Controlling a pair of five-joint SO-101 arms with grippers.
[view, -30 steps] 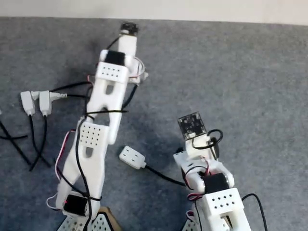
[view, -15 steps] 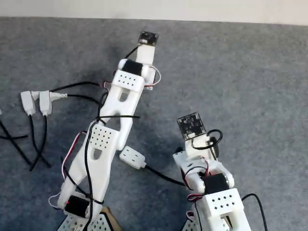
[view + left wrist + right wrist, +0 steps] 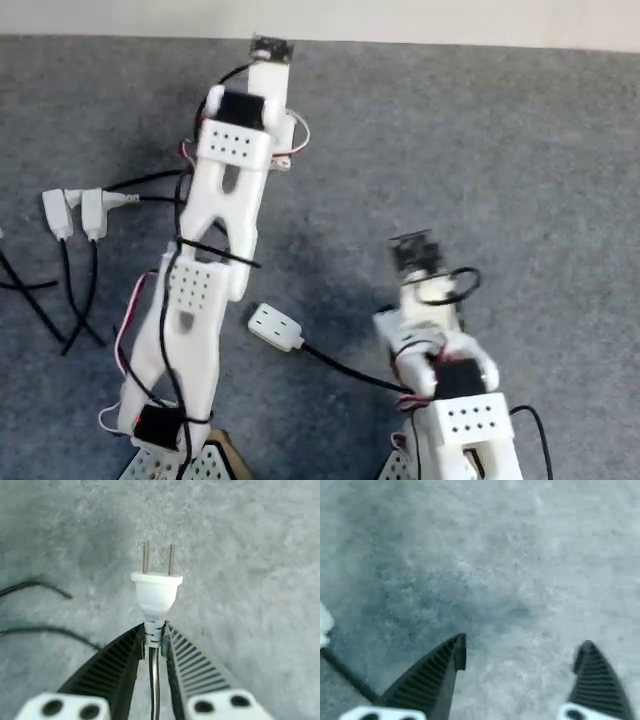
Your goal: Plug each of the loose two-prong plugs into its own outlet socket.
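Observation:
My left gripper (image 3: 154,632) is shut on the ribbed neck of a white two-prong plug (image 3: 156,592). Its prongs point away from the fingers, over bare grey carpet, and its black cord runs back between the fingers. In the high view the left arm (image 3: 232,150) stretches toward the far edge of the carpet. A white outlet socket (image 3: 275,327) with a black cable lies between the two arms. My right gripper (image 3: 520,652) hangs open over the carpet with nothing in it, and the socket's end (image 3: 324,622) shows beside it. The right arm (image 3: 428,300) stands at the near right.
Two more white connectors (image 3: 58,212) (image 3: 95,212) lie side by side at the left with black cords (image 3: 70,290) trailing toward the near edge. Grey carpet (image 3: 540,180) covers the table. A pale strip (image 3: 450,20) runs along the far edge.
The left arm swung right, then back to the left, and its gripper closed on the plug. The right arm's wrist shifted a little to the right and away from the socket.

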